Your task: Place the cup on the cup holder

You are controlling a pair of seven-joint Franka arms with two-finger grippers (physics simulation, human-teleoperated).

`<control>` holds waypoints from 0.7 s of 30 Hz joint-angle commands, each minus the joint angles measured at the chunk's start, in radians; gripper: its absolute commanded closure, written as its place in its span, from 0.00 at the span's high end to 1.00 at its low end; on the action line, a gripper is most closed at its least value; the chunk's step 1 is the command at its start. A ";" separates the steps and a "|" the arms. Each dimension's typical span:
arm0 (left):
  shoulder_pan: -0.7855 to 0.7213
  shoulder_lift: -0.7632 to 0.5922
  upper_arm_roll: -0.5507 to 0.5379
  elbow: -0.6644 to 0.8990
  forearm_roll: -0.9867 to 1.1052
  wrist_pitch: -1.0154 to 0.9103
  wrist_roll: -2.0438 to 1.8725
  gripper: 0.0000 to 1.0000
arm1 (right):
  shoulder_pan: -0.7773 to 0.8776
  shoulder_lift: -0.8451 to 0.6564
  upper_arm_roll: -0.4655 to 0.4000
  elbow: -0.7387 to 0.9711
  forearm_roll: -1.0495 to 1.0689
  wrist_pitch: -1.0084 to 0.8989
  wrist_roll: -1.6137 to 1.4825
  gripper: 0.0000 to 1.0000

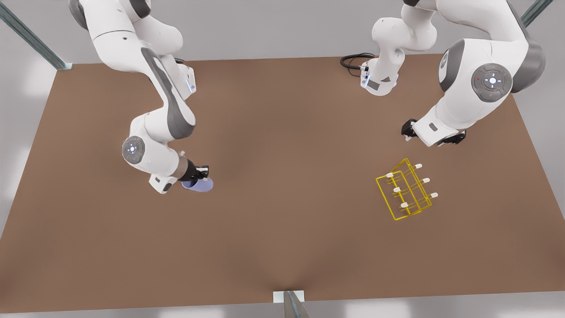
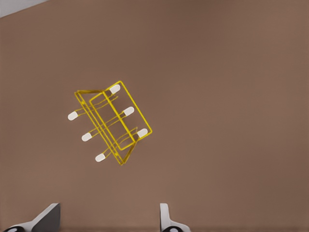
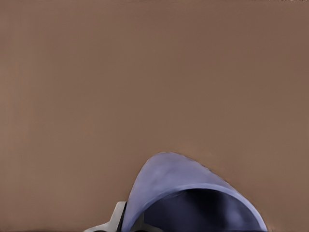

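Lavender-blue, the cup (image 1: 198,184) is gripped at its rim by the right gripper (image 1: 199,173) on the front view's left, tipped sideways above the brown table (image 1: 282,247). Well apart, the yellow cup holder (image 1: 406,190) is seen on the table, near the left gripper (image 1: 430,134), whose fingers (image 2: 164,217) are spread wide.

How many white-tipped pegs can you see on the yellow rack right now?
6. The rack stands on the table toward the front view's right, with three white tips along each of its two long sides, seen in the front and left wrist views. None looks hidden.
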 commanded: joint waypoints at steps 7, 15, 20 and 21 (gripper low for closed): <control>-0.003 -0.001 0.000 -0.001 0.001 -0.005 0.000 1.00 | 0.137 0.444 0.001 0.434 0.782 -0.161 -0.653 0.21; -0.011 -0.001 0.000 -0.001 0.000 -0.007 -0.001 1.00 | 0.298 0.912 0.001 0.936 1.120 -0.265 -0.952 0.21; -0.017 -0.001 0.000 -0.001 0.001 -0.007 -0.003 1.00 | 0.386 0.928 -0.001 0.936 1.227 -0.287 -1.009 0.21; -0.017 -0.001 0.000 -0.001 0.001 -0.007 -0.003 1.00 | 0.396 0.928 -0.001 0.934 1.227 -0.287 -1.026 0.21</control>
